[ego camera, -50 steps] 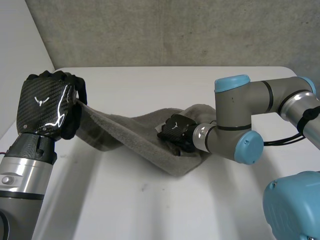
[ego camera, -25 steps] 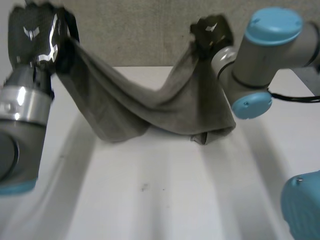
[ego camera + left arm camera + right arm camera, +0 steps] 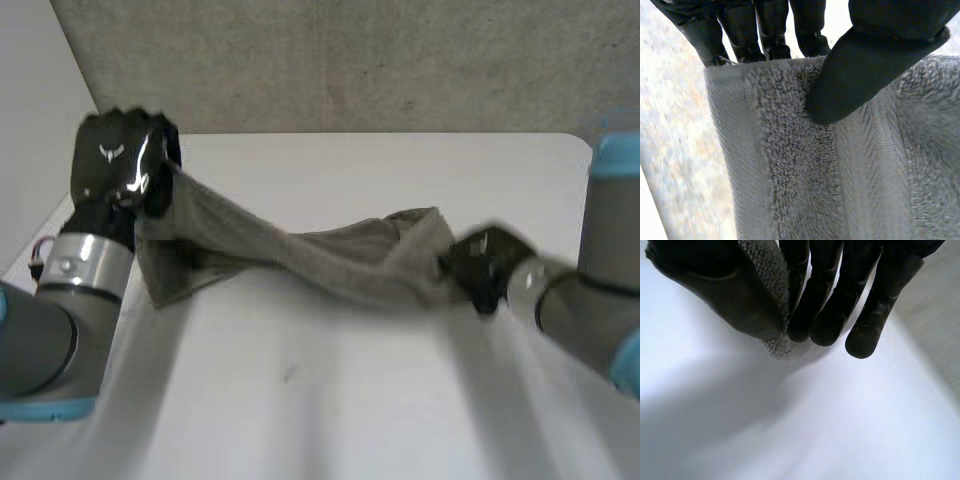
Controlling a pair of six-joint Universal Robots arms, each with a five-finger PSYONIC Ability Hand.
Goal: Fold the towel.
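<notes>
Both arms are lower than 0.5 s ago: the towel [image 3: 330, 255] is no longer hoisted high, now strung low across the white surface [image 3: 350, 410]. My left robot hand [image 3: 118, 170] is at the towel's left end, raised, thumb pinching the hemmed edge against the fingers; a flap hangs below it to the surface. My right robot hand [image 3: 478, 262] is low at the right end, thumb and fingers clamped on a tuft of towel edge. Towel middle bunched and twisted, sagging between the two
</notes>
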